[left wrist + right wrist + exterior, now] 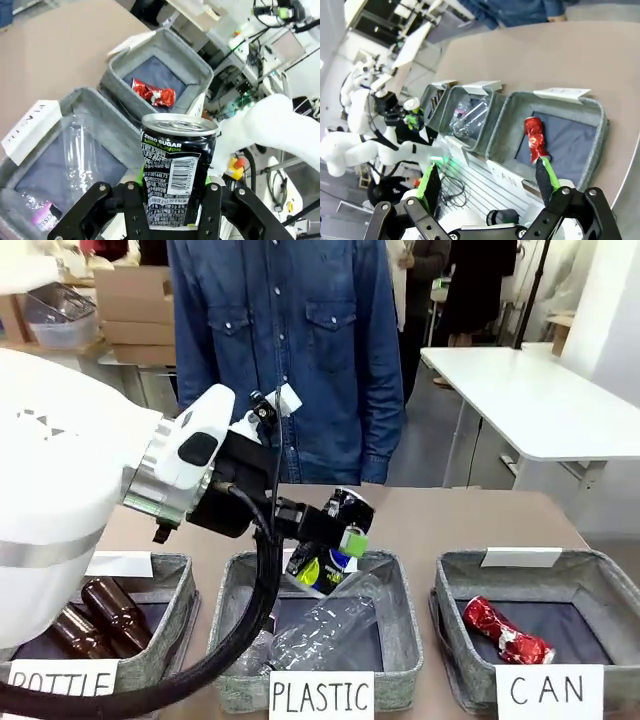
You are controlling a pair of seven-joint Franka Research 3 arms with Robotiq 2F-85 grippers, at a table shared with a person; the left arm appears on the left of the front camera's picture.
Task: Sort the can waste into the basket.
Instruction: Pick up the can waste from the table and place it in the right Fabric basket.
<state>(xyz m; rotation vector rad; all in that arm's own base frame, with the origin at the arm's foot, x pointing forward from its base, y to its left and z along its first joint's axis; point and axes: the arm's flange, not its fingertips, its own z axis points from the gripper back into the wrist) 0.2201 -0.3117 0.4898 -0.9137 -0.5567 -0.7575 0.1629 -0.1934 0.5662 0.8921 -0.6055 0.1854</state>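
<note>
Three baskets stand in a row along the near edge of the table: the BOTTLE basket at left, the PLASTIC basket in the middle, the CAN basket at right. Glass bottles lie in the first, two plastic bottles in the second, a crushed can in the third. The left gripper holds a drink can above the middle basket.

"BOTTLE" sign cut off

Even, bright indoor light from overhead; shadows on the worktop soft and faint. Front view sharp. Both wrist views bend straight lines toward the edges, strongest at 12 o'clock. Small glare on the red can.
</note>
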